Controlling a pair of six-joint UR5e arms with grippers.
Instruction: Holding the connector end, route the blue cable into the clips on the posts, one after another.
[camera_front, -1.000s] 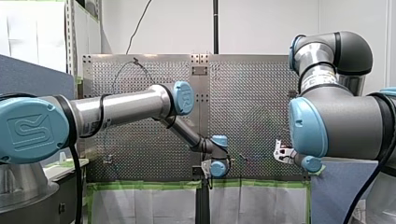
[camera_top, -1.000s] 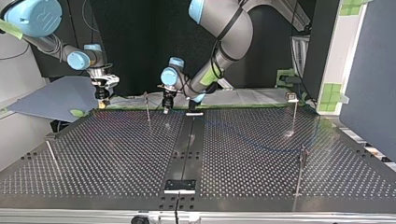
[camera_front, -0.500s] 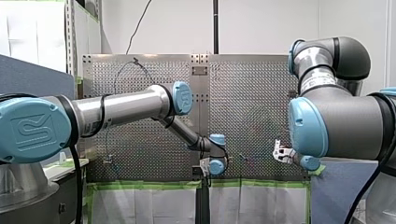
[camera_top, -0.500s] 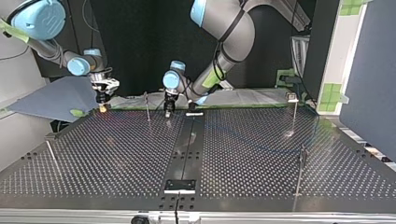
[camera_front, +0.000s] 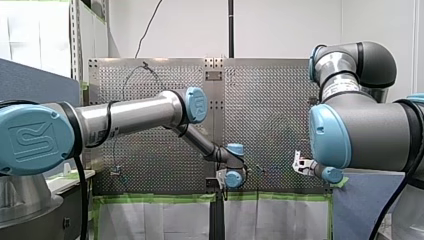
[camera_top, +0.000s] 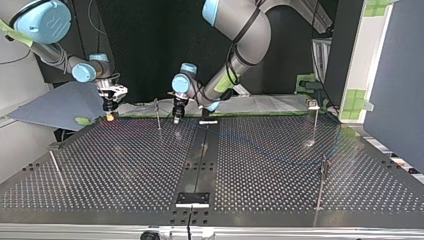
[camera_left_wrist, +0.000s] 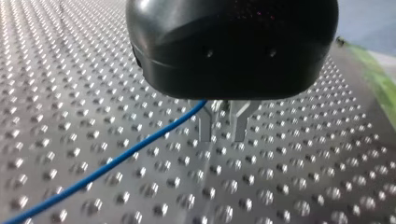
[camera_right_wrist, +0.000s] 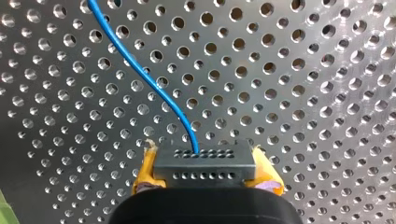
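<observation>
Our right gripper was clamped on the connector, with the blue cable leaving ahead of it. Our left gripper held its fingers slightly apart, the cable entering beside them. We judged that, unclamped there, it could slide out and miss the post just beside that gripper.
</observation>
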